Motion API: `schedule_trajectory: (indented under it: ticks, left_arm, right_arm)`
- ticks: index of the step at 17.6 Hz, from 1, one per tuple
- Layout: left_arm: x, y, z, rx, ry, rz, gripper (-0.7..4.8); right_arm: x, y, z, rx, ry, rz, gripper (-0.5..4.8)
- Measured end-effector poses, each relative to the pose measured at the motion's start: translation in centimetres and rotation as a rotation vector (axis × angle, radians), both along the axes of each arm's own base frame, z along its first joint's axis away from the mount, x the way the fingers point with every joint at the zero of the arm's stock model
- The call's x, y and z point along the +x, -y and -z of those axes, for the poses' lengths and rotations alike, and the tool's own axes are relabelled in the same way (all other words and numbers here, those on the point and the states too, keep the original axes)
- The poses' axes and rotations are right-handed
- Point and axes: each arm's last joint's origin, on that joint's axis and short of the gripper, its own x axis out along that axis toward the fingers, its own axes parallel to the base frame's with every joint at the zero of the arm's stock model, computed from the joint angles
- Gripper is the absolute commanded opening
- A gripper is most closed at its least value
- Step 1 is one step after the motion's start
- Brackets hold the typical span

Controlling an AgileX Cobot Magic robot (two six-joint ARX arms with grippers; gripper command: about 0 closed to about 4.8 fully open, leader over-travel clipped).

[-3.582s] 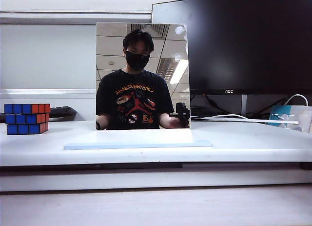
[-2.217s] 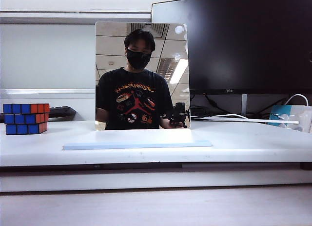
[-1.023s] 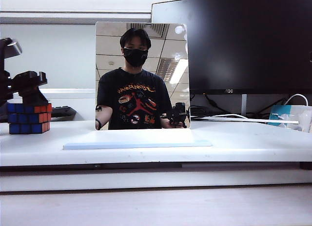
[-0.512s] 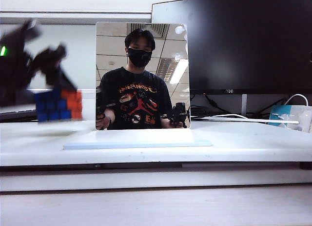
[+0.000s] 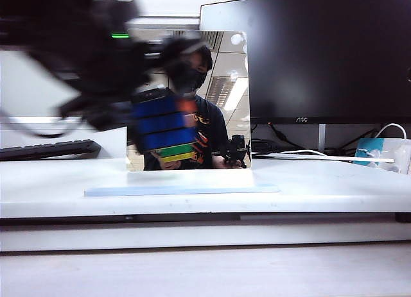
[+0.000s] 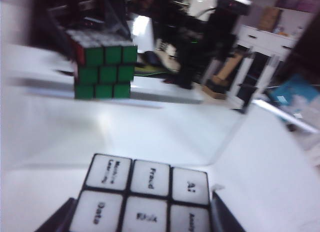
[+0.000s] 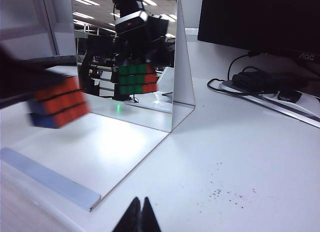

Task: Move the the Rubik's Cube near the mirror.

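One white worktop [image 5: 334,188] runs across the room, with a pale wall behind it and, mirrored, an office ceiling of strip lights. Counting what stands on it: one mirror [image 5: 225,59] upright on a flat white base plate [image 5: 192,183] toward the back edge, one big black monitor [image 5: 321,53] behind and beside it, one dark keyboard [image 5: 48,149] near the back left corner, one bundle of cables [image 7: 265,81] under the monitor, and one Rubik's Cube [image 5: 164,125]. That cube is off the worktop, in the air in front of the mirror's left part over the base plate, blurred, its blue face toward the exterior camera. The left tool [image 6: 142,219] grips it, its two dark fingers [image 6: 222,217] pressed against opposite sides of the cube; in the exterior view the arm behind it is only a dark smear [image 5: 83,59]. The left wrist view alone shows the cube's white face with words printed on its squares, and the cube's green face reflected in the mirror. The right wrist view shows the cube's orange-red side [image 7: 57,101] just in front of the mirror, a sideways angle the exterior view does not give. The right tool [image 7: 139,217] is held well above the worktop's height, well apart from the cube, its fingers brought together on nothing.
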Motion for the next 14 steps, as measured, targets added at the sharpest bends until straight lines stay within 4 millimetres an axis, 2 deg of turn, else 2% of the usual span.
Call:
schedule_trajectory:
  ticks: [3,11,12,13,14]
  left_arm:
    - [0.6,2.5,-0.1,-0.007,0.004,0.034,-0.06]
    - [0.4,2.5,1.8,0.152,-0.063,-0.028,-0.05]
    - [0.4,2.6,2.3,0.166,-0.072,-0.021,0.10]
    - [0.4,2.6,2.3,0.162,-0.072,-0.013,2.40]
    - [0.4,2.6,2.3,0.161,-0.072,-0.013,2.78]
  right_arm:
    - [0.0,0.0,0.0,0.000,0.000,0.000,-0.01]
    - [0.0,0.0,0.0,0.000,0.000,0.001,-0.01]
    - [0.0,0.0,0.0,0.000,0.000,0.002,-0.01]
    - [0.0,0.0,0.0,0.000,0.000,0.002,-0.01]
    - [0.0,0.0,0.0,0.000,0.000,0.002,-0.01]
